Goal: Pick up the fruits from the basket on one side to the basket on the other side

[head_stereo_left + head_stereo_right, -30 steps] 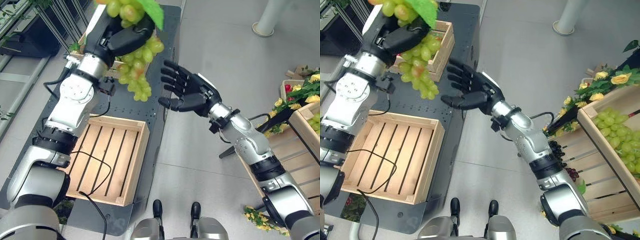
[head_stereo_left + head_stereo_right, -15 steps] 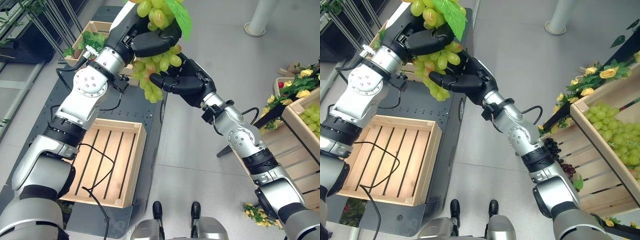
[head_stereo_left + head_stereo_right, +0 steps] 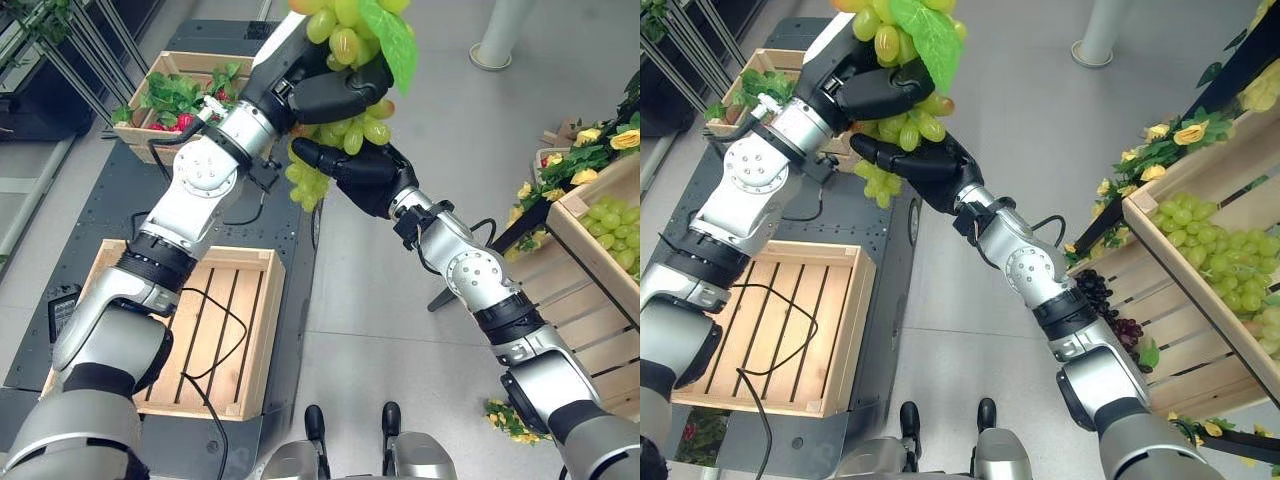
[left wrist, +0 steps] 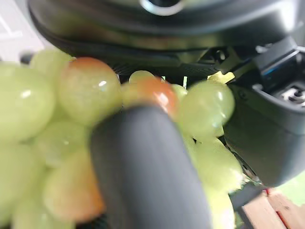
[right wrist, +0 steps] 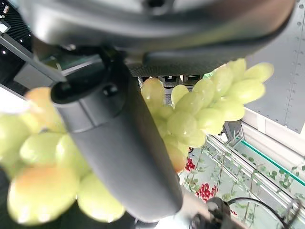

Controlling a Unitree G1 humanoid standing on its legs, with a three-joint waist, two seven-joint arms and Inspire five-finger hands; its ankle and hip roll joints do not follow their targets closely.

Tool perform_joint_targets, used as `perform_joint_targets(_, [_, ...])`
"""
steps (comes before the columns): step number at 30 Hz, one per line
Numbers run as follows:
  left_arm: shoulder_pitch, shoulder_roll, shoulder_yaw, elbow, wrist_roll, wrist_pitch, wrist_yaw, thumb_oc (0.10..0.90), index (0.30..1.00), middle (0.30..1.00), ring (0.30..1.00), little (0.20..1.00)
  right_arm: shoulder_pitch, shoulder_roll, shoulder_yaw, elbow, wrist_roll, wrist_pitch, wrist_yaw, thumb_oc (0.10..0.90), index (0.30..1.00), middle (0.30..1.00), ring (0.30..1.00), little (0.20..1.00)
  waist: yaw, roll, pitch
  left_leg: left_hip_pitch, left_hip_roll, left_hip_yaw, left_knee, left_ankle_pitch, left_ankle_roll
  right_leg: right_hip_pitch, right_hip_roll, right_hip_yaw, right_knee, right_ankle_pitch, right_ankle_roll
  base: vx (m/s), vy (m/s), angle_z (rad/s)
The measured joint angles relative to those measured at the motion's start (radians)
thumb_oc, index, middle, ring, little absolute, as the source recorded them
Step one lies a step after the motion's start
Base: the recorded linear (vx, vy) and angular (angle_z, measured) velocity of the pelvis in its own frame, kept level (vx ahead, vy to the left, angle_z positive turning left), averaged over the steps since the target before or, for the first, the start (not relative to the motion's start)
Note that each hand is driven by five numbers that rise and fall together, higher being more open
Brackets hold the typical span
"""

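A bunch of green grapes [image 3: 345, 45] with a green leaf hangs high over the floor between the two sides. My left hand [image 3: 335, 95] is shut on its upper part, the thumb [image 4: 143, 167] lying across the grapes [image 4: 86, 90]. My right hand [image 3: 365, 180] has come in from the right and sits right under and against the lower grapes [image 5: 190, 114], with its thumb [image 5: 119, 157] laid on them. An empty slatted wooden crate [image 3: 255, 340] lies below on the left. On the right stands a wooden crate of green grapes [image 3: 1210, 250].
A small crate of green leaves and red fruit [image 3: 180, 90] stands at the back left on the black platform [image 3: 120, 190]. Dark grapes [image 3: 1100, 300] and yellow flowers [image 3: 575, 175] sit by the right crate. A white pillar base [image 3: 497, 40] is at the back.
My left hand has carried the grapes to the right and higher. My right hand has closed the gap and now rests against the underside of the bunch.
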Motion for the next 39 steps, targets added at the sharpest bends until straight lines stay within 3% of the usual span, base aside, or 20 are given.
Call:
perform_joint_targets(10, [-0.001, -0.015, 0.004, 0.026, -0.079, 0.001, -0.072, 0.4, 0.3, 0.3, 0.3, 0.3, 0.0, 0.004, 0.001, 0.004, 0.006, -0.014, 0.0, 0.8, 0.9, 0.9, 0.9, 0.9, -0.001, 0.0, 0.0, 0.002, 0.001, 0.003, -0.001, 0.0, 0.0, -0.002, 0.002, 0.002, 0.0, 0.001, -0.001, 0.0, 0.0, 0.0])
perform_joint_targets(11, [-0.001, -0.018, 0.004, 0.032, -0.079, 0.001, -0.075, 0.4, 0.3, 0.3, 0.3, 0.3, 0.0, 0.004, 0.001, 0.008, 0.006, -0.014, 0.0, 0.624, 0.636, 0.636, 0.636, 0.636, 0.0, 0.0, 0.0, 0.002, 0.001, 0.002, -0.001, 0.0, 0.0, -0.002, 0.002, 0.002, 0.0, 0.001, -0.001, 0.0, 0.0, 0.0])
perform_joint_targets(12, [-0.001, -0.021, 0.004, 0.037, -0.079, 0.001, -0.076, 0.4, 0.3, 0.3, 0.3, 0.3, 0.0, 0.005, 0.002, 0.012, 0.006, -0.014, 0.0, 0.4, 0.3, 0.3, 0.3, 0.3, 0.002, 0.0, 0.0, 0.002, 0.001, 0.002, -0.001, 0.0, 0.0, -0.001, 0.002, 0.002, 0.0, 0.001, -0.001, 0.0, 0.0, 0.0])
perform_joint_targets(18, [-0.001, -0.026, 0.008, 0.055, -0.078, 0.0, -0.054, 0.4, 0.3, 0.3, 0.3, 0.3, -0.001, 0.007, 0.025, 0.012, 0.006, -0.018, 0.003, 0.4, 0.3, 0.3, 0.3, 0.3, 0.004, 0.0, 0.0, 0.007, 0.001, 0.003, -0.002, 0.0, 0.0, 0.002, 0.002, 0.003, 0.0, 0.002, -0.001, 0.0, 0.0, 0.0])
perform_joint_targets(19, [-0.001, -0.034, 0.008, 0.057, -0.077, 0.0, -0.041, 0.518, 0.476, 0.476, 0.476, 0.476, -0.005, 0.009, 0.035, 0.031, 0.006, -0.021, -0.001, 0.4, 0.3, 0.3, 0.3, 0.3, 0.007, 0.0, 0.0, 0.007, 0.001, 0.003, -0.002, 0.0, 0.0, 0.003, 0.002, 0.003, 0.0, 0.002, 0.0, 0.0, 0.0, 0.0])
perform_joint_targets(20, [-0.001, -0.045, 0.007, 0.059, -0.075, 0.001, -0.03, 0.591, 0.587, 0.587, 0.587, 0.587, -0.006, 0.012, 0.035, 0.045, 0.006, -0.027, -0.002, 0.4, 0.3, 0.3, 0.3, 0.3, 0.011, 0.0, 0.0, 0.007, 0.002, 0.003, -0.002, 0.0, 0.0, 0.002, 0.002, 0.004, 0.0, 0.002, 0.0, 0.0, 0.0, 0.0])
perform_joint_targets(21, [-0.001, -0.051, 0.007, 0.059, -0.076, 0.001, -0.027, 0.62, 0.629, 0.629, 0.629, 0.629, -0.006, 0.013, 0.035, 0.051, 0.006, -0.028, -0.004, 0.4, 0.3, 0.3, 0.3, 0.3, 0.013, 0.0, 0.0, 0.007, 0.002, 0.003, -0.002, 0.0, 0.0, 0.002, 0.002, 0.004, 0.0, 0.002, 0.0, 0.0, 0.0, 0.0])
perform_joint_targets(22, [-0.001, -0.069, 0.007, 0.057, -0.073, 0.001, -0.021, 0.714, 0.771, 0.771, 0.771, 0.771, -0.008, 0.014, 0.035, 0.068, 0.006, -0.04, -0.012, 0.4, 0.3, 0.3, 0.3, 0.3, 0.017, 0.0, 0.0, 0.007, 0.002, 0.003, -0.002, 0.0, 0.0, 0.002, 0.002, 0.008, 0.0, 0.002, 0.0, 0.0, 0.0, 0.0])
perform_joint_targets(23, [-0.001, -0.077, 0.007, 0.059, -0.064, 0.001, -0.004, 0.74, 0.811, 0.811, 0.811, 0.811, -0.008, 0.014, 0.035, 0.071, 0.006, -0.048, -0.012, 0.4, 0.3, 0.3, 0.3, 0.3, 0.019, 0.0, 0.0, 0.007, 0.002, 0.003, -0.002, 0.0, 0.0, 0.002, 0.002, 0.009, 0.0, 0.002, 0.0, 0.0, 0.0, 0.0])
perform_joint_targets(24, [-0.001, -0.084, 0.007, 0.061, -0.048, 0.006, 0.025, 0.8, 0.9, 0.9, 0.9, 0.9, -0.009, 0.018, 0.035, 0.078, 0.006, -0.049, -0.012, 0.4, 0.3, 0.3, 0.3, 0.3, 0.019, 0.0, 0.0, 0.007, 0.001, 0.003, -0.002, 0.0, 0.0, 0.002, 0.002, 0.011, 0.0, 0.003, 0.0, 0.0, 0.0, 0.0])
perform_joint_targets(33, [-0.001, -0.122, 0.007, 0.064, 0.044, 0.054, 0.131, 0.8, 0.9, 0.9, 0.9, 0.9, -0.013, 0.042, 0.035, 0.092, 0.006, -0.054, -0.099, 0.4, 0.3, 0.3, 0.3, 0.3, 0.015, 0.0, 0.0, 0.007, 0.001, 0.004, -0.002, 0.0, 0.0, -0.003, 0.003, 0.019, 0.0, 0.004, 0.0, 0.0, 0.0, -0.02])
perform_joint_targets(39, [0.002, -0.121, 0.066, 0.181, 0.045, 0.112, 0.26, 0.8, 0.9, 0.9, 0.9, 0.9, -0.013, 0.022, 0.027, 0.093, -0.004, -0.12, -0.11, 0.4, 0.3, 0.3, 0.3, 0.3, 0.006, 0.0, 0.0, 0.005, 0.004, 0.004, -0.003, 0.0, 0.0, -0.013, 0.005, 0.028, 0.0, 0.011, -0.003, 0.0, 0.011, -0.08])
